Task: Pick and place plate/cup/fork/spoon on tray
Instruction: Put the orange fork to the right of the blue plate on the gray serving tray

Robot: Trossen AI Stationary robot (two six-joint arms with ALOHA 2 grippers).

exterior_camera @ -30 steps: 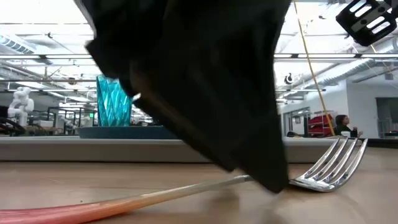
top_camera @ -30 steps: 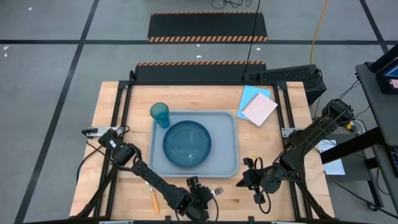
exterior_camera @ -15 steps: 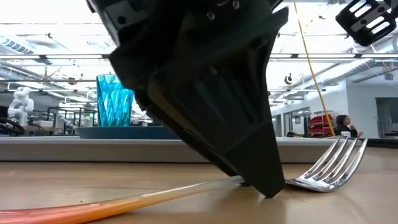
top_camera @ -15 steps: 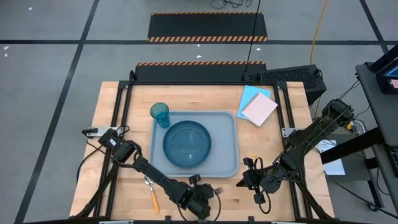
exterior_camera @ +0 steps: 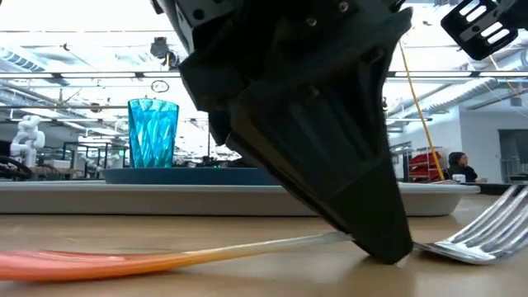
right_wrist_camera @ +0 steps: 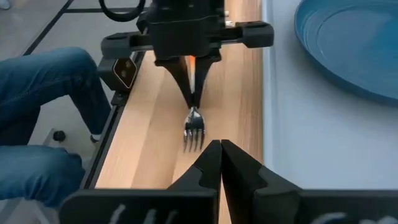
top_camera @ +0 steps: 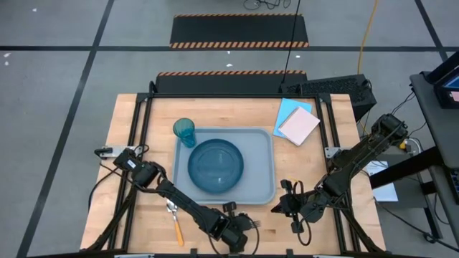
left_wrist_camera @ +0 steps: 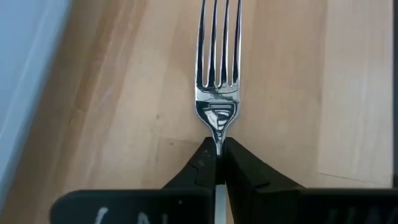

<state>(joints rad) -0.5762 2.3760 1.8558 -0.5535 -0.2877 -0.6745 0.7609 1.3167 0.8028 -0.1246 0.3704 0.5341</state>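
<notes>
One plate (top_camera: 215,165), cup (top_camera: 184,132), tray (top_camera: 262,190), fork (left_wrist_camera: 217,74), spoon (top_camera: 174,220) (orange-handled).

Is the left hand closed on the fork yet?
Yes. The left hand is shut, its fingers pinching the neck of the fork, which lies on the table.

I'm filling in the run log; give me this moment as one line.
left gripper: shut on fork neck, on table | right gripper: shut, idle | plate: on tray | spoon: on table
</notes>
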